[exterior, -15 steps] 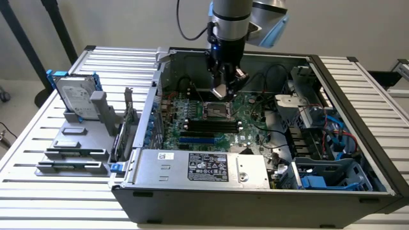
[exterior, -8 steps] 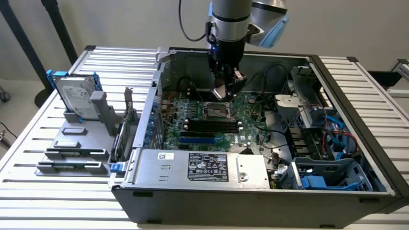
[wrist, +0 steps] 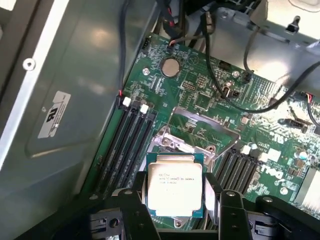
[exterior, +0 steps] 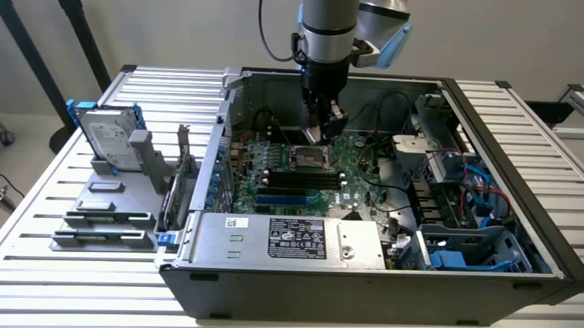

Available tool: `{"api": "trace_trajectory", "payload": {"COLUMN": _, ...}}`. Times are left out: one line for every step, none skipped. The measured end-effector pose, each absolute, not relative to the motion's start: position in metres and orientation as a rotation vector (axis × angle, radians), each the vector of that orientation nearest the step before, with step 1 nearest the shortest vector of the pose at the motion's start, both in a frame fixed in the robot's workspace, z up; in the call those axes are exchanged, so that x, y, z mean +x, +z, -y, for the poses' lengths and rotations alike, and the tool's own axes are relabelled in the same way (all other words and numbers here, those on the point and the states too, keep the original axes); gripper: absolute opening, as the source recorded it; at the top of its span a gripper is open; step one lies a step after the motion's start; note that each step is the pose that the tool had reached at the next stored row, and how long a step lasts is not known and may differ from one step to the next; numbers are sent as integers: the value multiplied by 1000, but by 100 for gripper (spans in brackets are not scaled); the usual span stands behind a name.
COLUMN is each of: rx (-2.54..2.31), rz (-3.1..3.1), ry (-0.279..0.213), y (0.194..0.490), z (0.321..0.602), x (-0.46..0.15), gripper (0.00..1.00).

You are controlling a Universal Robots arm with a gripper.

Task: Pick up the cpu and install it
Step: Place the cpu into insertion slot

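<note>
The tool (wrist: 176,212) is clamped on the cpu (wrist: 174,185), pinching two opposite edges. It hangs just above the open socket (exterior: 311,158) on the motherboard (exterior: 356,181), in the upper middle of the exterior view. The chip looks light, stiff, smooth-topped and probably delicate underneath, so the thin rim seems the safest place to hold it.

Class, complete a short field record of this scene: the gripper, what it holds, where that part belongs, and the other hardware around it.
gripper: closed on the cpu, low over the motherboard
cpu: flat between the fingers, printed metal top facing the wrist camera
socket: just under the gripper, chip not yet seated
motherboard: green, inside the open computer case
power supply: grey labelled box along the case's near wall
hard drive: upright in a blue bracket, outside the case at the exterior view's left
</note>
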State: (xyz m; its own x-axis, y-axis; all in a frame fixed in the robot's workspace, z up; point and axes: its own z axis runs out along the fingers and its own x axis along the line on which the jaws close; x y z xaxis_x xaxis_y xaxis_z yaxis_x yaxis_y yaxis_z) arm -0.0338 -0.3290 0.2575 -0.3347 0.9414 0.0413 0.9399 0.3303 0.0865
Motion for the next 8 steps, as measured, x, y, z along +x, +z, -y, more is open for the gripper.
{"api": "trace_trajectory", "payload": {"rx": 1816, "rz": -2538, "ry": 148, "y": 257, "z": 329, "x": -34, "gripper": 55}}
{"api": "trace_trajectory", "payload": {"rx": 1828, "rz": -2529, "ry": 148, "y": 256, "z": 329, "x": -34, "gripper": 55}}
{"api": "trace_trajectory", "payload": {"rx": 1839, "rz": -2521, "ry": 147, "y": 255, "z": 329, "x": -35, "gripper": 55}}
{"api": "trace_trajectory", "payload": {"rx": 1848, "rz": -2514, "ry": 147, "y": 254, "z": 329, "x": -35, "gripper": 55}}
{"api": "trace_trajectory", "payload": {"rx": 1857, "rz": -2507, "ry": 147, "y": 253, "z": 329, "x": -35, "gripper": 55}}
{"api": "trace_trajectory", "payload": {"rx": 1866, "rz": -2500, "ry": 147, "y": 252, "z": 329, "x": -36, "gripper": 55}}
{"api": "trace_trajectory", "payload": {"rx": 1875, "rz": -2492, "ry": 147, "y": 251, "z": 329, "x": -36, "gripper": 55}}
{"api": "trace_trajectory", "payload": {"rx": 1886, "rz": -2484, "ry": 147, "y": 250, "z": 329, "x": -37, "gripper": 55}}
